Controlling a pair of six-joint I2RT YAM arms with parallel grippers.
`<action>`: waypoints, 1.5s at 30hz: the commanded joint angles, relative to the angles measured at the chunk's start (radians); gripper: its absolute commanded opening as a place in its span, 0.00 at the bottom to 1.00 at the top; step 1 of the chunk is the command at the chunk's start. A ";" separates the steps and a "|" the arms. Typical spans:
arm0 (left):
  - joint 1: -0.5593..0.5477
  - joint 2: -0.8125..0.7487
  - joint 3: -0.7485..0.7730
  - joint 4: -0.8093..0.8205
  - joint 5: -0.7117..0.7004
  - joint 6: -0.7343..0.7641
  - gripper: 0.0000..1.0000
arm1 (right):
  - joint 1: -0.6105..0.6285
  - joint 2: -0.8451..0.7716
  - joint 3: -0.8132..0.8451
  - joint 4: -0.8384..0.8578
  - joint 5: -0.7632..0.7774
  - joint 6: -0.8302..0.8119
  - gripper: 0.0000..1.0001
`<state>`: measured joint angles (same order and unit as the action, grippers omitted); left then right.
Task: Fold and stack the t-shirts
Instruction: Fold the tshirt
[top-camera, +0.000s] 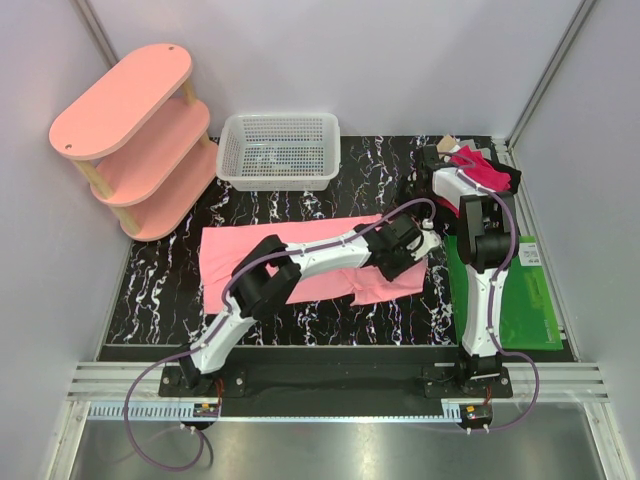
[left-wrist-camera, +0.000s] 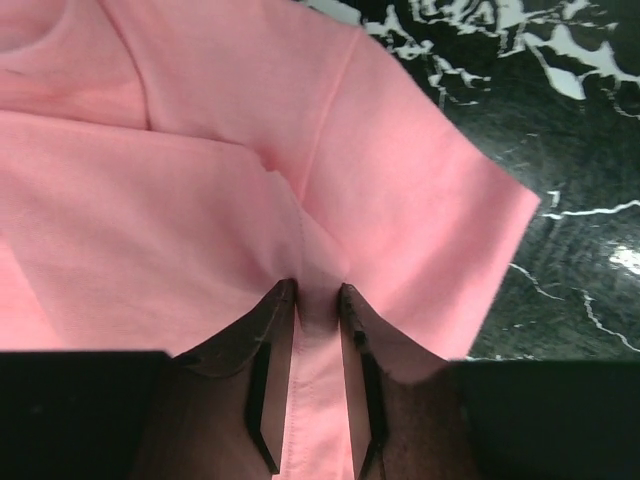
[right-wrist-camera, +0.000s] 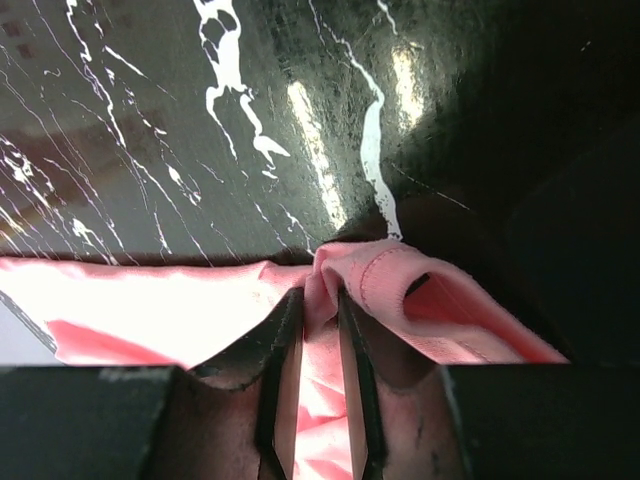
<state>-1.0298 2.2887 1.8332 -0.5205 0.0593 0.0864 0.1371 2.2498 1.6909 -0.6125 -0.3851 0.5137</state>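
The salmon-pink t-shirt (top-camera: 225, 265) lies spread on the black marbled table (top-camera: 160, 290), in front of the white mesh basket (top-camera: 280, 178). The magenta t-shirt (top-camera: 480, 168) sits crumpled in the far right corner, behind the right arm. Both arms meet at the pink shirt's right-hand end, and the left arm stretches diagonally across the cloth to get there.

The left gripper (left-wrist-camera: 318, 292) has its jaws drawn nearly together on a narrow ridge of pink fabric beside a sleeve. The right gripper (right-wrist-camera: 320, 297) is likewise almost closed, pinching a bunched bit of stitched hem at the shirt's edge.

Both holds look thin, so the main risk is slippage. If either pinch has caught only the upper layer, lifting would peel that layer away instead of carrying the whole edge. The fold would then come out skewed.

The two grips also sit close together, so cloth outside them is likely to sag and drag on the table, creasing the shirt. The loose sleeve in the left wrist view could tuck under unevenly.

The left arm's forearm hangs low over the shirt and could rumple it on a sweep. The right arm's elbow stands near the magenta shirt and might nudge it.
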 joint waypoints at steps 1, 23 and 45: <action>0.017 0.017 0.044 0.043 0.005 0.022 0.27 | 0.009 -0.018 -0.049 -0.035 0.037 -0.011 0.28; 0.016 -0.299 -0.164 -0.029 0.252 0.036 0.00 | 0.007 0.017 -0.007 -0.033 0.023 -0.003 0.25; 0.172 -0.499 -0.202 -0.234 0.286 0.141 0.74 | 0.007 0.042 0.150 -0.142 0.133 -0.035 0.24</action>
<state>-0.9466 1.9720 1.6405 -0.7322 0.3424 0.2062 0.1383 2.2684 1.7508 -0.6891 -0.3408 0.5102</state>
